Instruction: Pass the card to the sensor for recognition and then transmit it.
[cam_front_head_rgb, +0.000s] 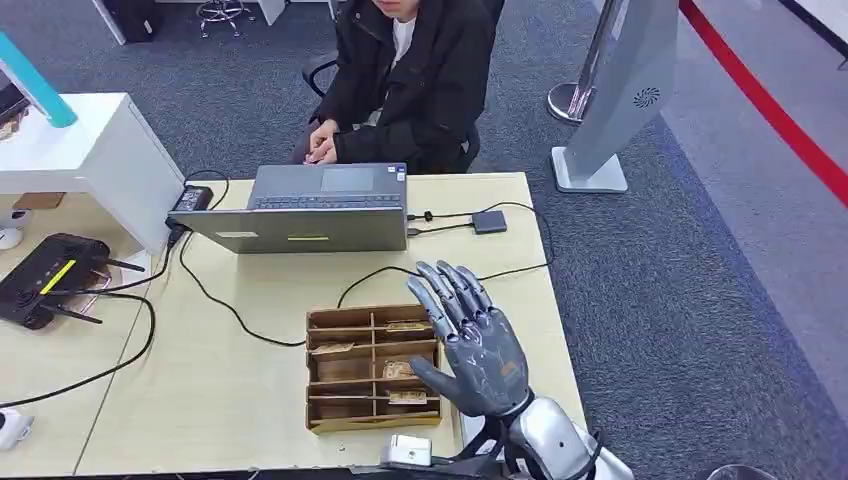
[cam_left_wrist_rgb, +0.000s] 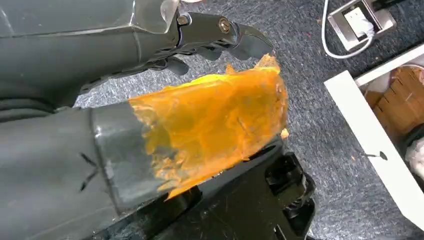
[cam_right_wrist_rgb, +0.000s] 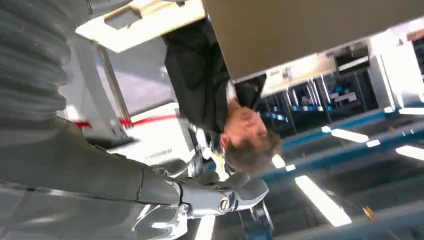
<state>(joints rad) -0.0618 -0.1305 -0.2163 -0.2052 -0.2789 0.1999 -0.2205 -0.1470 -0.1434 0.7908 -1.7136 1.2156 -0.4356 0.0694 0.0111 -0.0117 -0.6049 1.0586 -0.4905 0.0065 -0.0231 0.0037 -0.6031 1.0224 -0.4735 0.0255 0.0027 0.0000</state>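
A pale wooden table (cam_front_head_rgb: 250, 400) stands on dark grey carpet, with a red stripe crossing the floor far to the right of it. A person in a black jacket (cam_front_head_rgb: 410, 70) sits at the far edge of the table, behind an open grey laptop (cam_front_head_rgb: 315, 210). Black cables run over the tabletop from the laptop; one leads to a small dark sensor box (cam_front_head_rgb: 489, 221) just right of the laptop. A black router (cam_front_head_rgb: 50, 278) lies well left of the laptop, and a white stand (cam_front_head_rgb: 610, 100) rises on the carpet beyond the table's right corner.

Nearer than the laptop sits a brown compartmented card tray (cam_front_head_rgb: 345, 375); small tan cards (cam_front_head_rgb: 407, 326) lie flat in several of its right-hand slots.

The right hand (cam_front_head_rgb: 470, 340) hovers over the tray's right side, palm facing away, fingers spread and extended toward the laptop, grasping nothing. In the left wrist view the left hand (cam_left_wrist_rgb: 210, 37) hangs above the carpet, its thumb wrapped in orange tape (cam_left_wrist_rgb: 215, 125), dark fingers loosely curled and apparently empty.
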